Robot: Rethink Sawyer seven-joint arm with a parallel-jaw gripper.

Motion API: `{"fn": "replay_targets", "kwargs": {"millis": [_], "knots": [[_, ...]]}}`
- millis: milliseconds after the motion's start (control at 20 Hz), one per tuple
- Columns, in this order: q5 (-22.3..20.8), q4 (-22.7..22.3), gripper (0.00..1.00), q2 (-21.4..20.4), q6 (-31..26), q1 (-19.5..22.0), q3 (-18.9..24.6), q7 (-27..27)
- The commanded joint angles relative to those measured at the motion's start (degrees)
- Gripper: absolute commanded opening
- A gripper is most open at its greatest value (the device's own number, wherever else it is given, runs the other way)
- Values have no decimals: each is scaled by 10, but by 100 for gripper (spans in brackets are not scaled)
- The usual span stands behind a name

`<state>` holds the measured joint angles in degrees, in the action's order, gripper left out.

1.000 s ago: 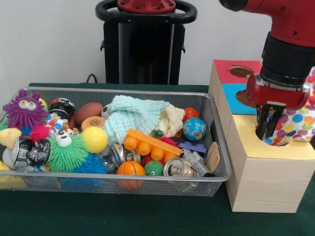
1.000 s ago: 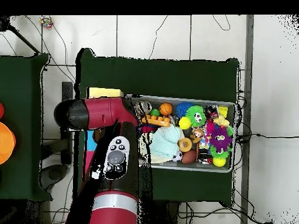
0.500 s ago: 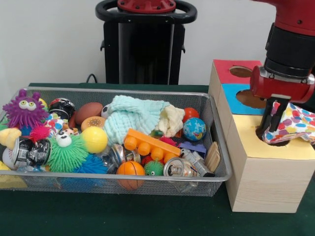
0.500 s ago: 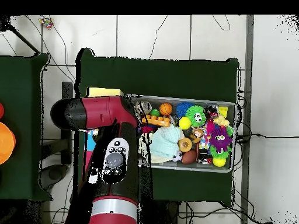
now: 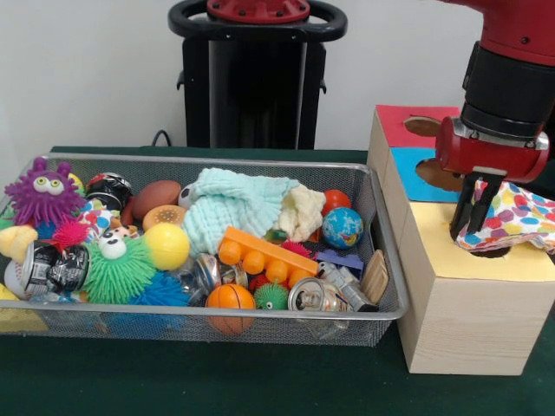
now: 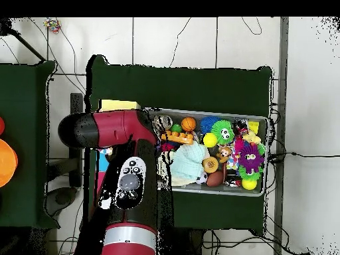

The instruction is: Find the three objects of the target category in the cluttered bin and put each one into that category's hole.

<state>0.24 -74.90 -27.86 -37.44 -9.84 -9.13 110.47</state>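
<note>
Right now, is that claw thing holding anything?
Gripper: appears closed on the polka-dot cloth, above the hole in the yellow section.

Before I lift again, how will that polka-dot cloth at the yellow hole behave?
Probably floppy: the polka-dot cloth drapes limply over the yellow hole's rim beside the gripper. It looks light and folds easily, so it may snag on the edge or spill sideways instead of dropping straight in.

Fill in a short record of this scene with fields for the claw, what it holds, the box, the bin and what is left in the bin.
claw: shut on the polka-dot cloth
cloth position: over the yellow section's hole
box: wooden, with red, blue and yellow top sections
bin: wire mesh, full of clutter
cloths in bin: mint towel, cream cloth
</note>
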Motion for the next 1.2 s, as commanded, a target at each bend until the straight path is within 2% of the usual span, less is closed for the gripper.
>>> {"fn": "replay_targets", "kwargs": {"millis": [50,700,950,1200], "knots": [[-25,-57,0,8,-18,20,37,15],[-24,-52,0,18,-38,19,27,34],[-31,-52,0,12,-15,22,32,22],[-31,-26,0,12,-37,21,29,16]]}}
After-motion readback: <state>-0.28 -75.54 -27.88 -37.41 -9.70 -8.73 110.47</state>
